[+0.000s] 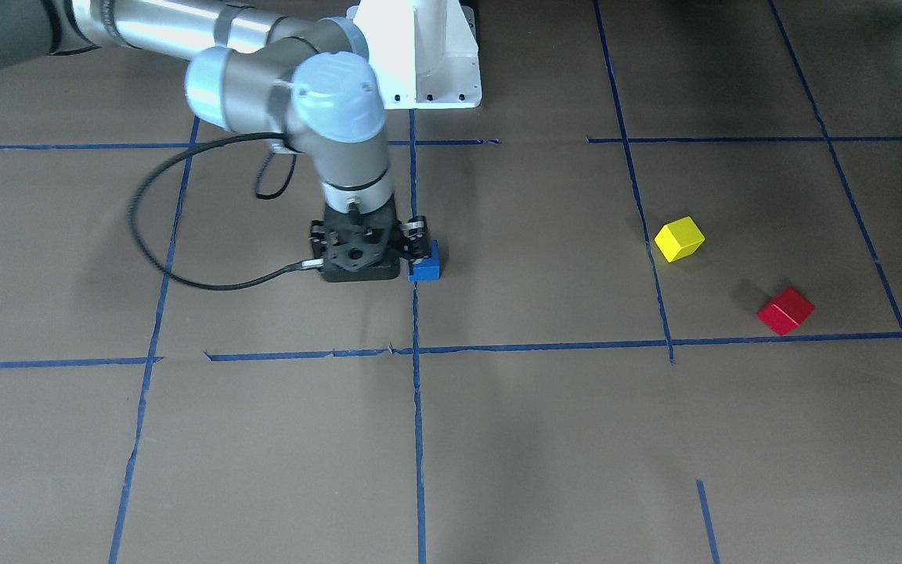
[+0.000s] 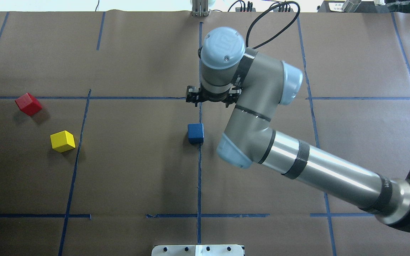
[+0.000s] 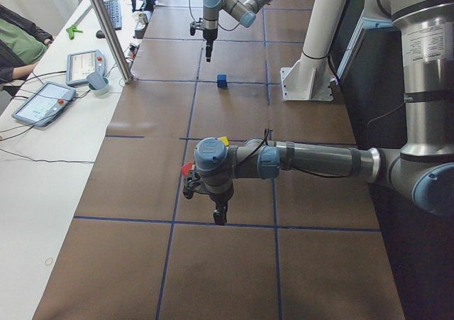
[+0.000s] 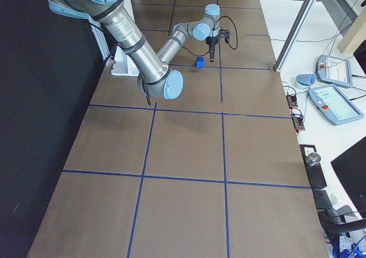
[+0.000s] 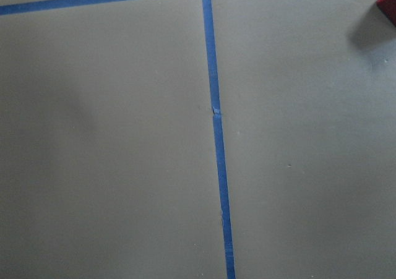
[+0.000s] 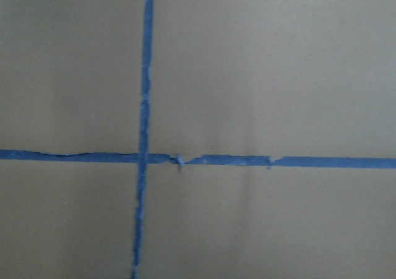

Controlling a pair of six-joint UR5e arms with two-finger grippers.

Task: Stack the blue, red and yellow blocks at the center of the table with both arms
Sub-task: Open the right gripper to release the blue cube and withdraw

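Note:
The blue block (image 2: 195, 133) sits alone on the centre tape line; it also shows in the front view (image 1: 425, 264). My right gripper (image 2: 210, 99) hovers above the tape crossing just beyond it, empty, with its knuckles spread wide, so it looks open (image 1: 365, 254). The yellow block (image 2: 62, 141) and the red block (image 2: 29, 104) lie apart on the table's left side. My left gripper (image 3: 220, 217) shows only in the exterior left view, hovering near the red block (image 3: 187, 169); it is open. A red corner (image 5: 388, 0) shows in the left wrist view.
Blue tape lines (image 2: 199, 177) divide the brown table into squares. The white arm base (image 1: 420, 55) stands at the robot's edge. Tablets (image 3: 42, 100) and a post (image 3: 110, 29) stand along the operators' side.

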